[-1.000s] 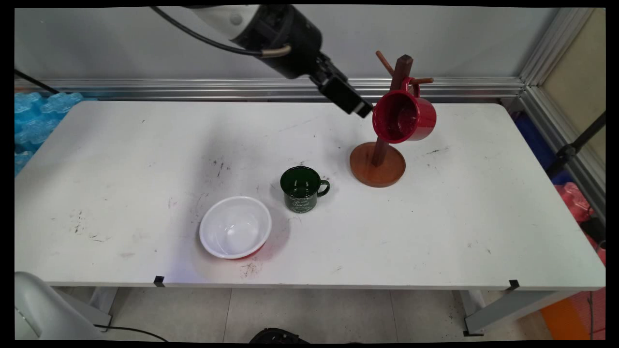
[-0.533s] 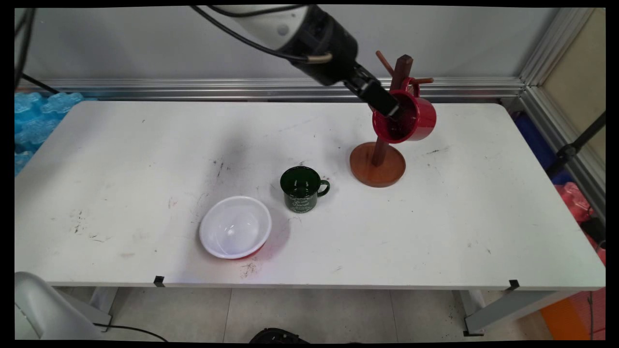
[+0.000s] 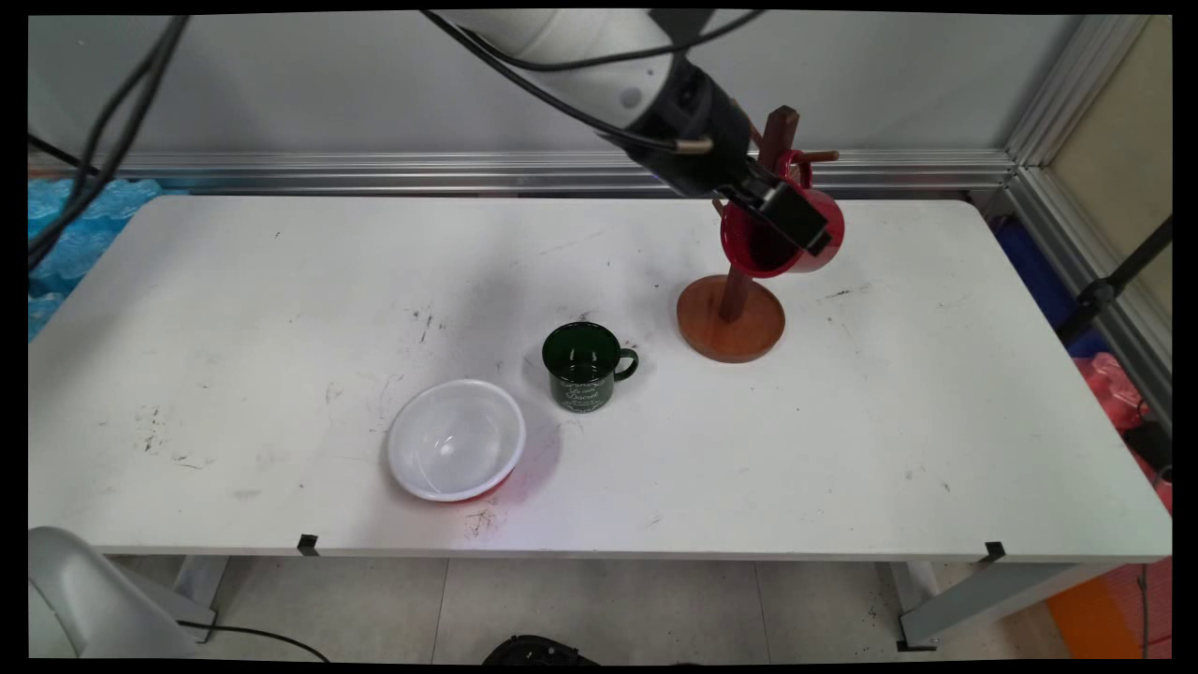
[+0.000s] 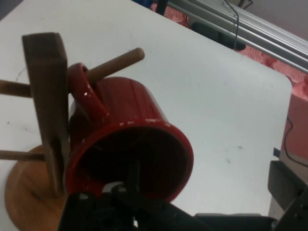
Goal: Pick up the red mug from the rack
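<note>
While we look down across the bench, we see the gripper at the mouth of the red mug, which hangs by its handle on a peg of the wooden mug tree toward the far right of the bench. From the hand view, the red mug's open mouth faces us, one finger reaches inside it and the other finger stands well clear outside the wall, so the gripper is spread wide and grips nothing. The mug tree's post rises just left of the mug. Nearer on the bench, a green mug stands upright, with a white bowl just beside it to the near left.
</note>
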Robot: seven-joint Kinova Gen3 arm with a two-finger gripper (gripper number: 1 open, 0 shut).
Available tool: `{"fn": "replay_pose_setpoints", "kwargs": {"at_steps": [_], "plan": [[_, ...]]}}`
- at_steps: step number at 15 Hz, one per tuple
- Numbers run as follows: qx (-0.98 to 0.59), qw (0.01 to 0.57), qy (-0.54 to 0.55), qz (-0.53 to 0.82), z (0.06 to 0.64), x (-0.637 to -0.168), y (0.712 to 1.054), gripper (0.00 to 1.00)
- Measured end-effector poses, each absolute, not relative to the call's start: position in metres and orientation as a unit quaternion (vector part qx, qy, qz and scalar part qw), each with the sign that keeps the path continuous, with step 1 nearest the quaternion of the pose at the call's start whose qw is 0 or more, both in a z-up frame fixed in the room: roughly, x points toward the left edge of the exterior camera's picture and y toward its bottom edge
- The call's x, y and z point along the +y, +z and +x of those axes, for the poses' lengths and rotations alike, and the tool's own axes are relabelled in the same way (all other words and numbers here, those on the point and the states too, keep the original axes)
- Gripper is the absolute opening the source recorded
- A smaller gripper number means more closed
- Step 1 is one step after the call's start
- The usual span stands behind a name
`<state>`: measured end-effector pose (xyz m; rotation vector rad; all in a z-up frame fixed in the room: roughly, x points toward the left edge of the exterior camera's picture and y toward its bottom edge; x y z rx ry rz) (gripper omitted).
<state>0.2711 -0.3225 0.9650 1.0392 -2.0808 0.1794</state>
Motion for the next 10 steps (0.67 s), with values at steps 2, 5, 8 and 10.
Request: {"fn": "replay_pose_setpoints", "kwargs": {"at_steps": [2,5,8,10], "plan": [[-0.816,0.392,0.068,0.419,0.261,-0.328,0.959,1.00],[-0.811,0.385,0.069,0.434,0.249,-0.335,0.951,1.00],[-0.806,0.378,0.071,0.449,0.239,-0.339,0.945,1.00],[-0.802,0.375,0.074,0.459,0.232,-0.341,0.942,1.00]]}}
